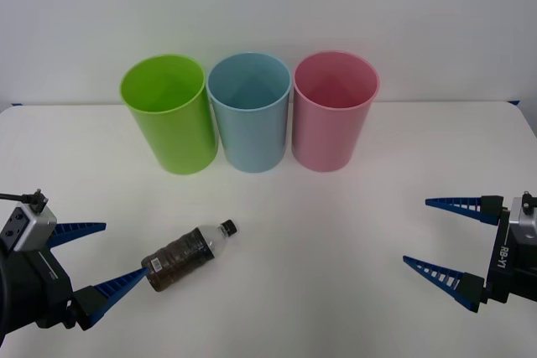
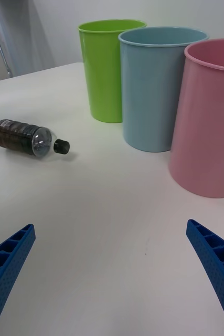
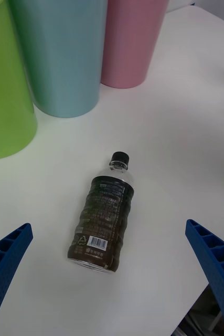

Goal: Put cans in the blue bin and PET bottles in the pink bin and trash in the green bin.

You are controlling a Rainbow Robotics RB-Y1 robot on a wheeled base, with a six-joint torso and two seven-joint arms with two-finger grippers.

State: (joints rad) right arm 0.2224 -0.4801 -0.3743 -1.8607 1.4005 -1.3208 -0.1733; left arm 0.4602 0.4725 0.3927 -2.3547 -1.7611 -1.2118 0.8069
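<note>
The small bottle (image 1: 190,254) lies on its side on the desk (image 1: 336,232), just by the wide-open left hand (image 1: 94,259), and it looks light, round and ready to roll, so grab its brown middle, not the thin cap end.

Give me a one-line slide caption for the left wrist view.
Open left gripper poised over the lying PET bottle, with green bin, blue bin and pink bin behind.
</note>
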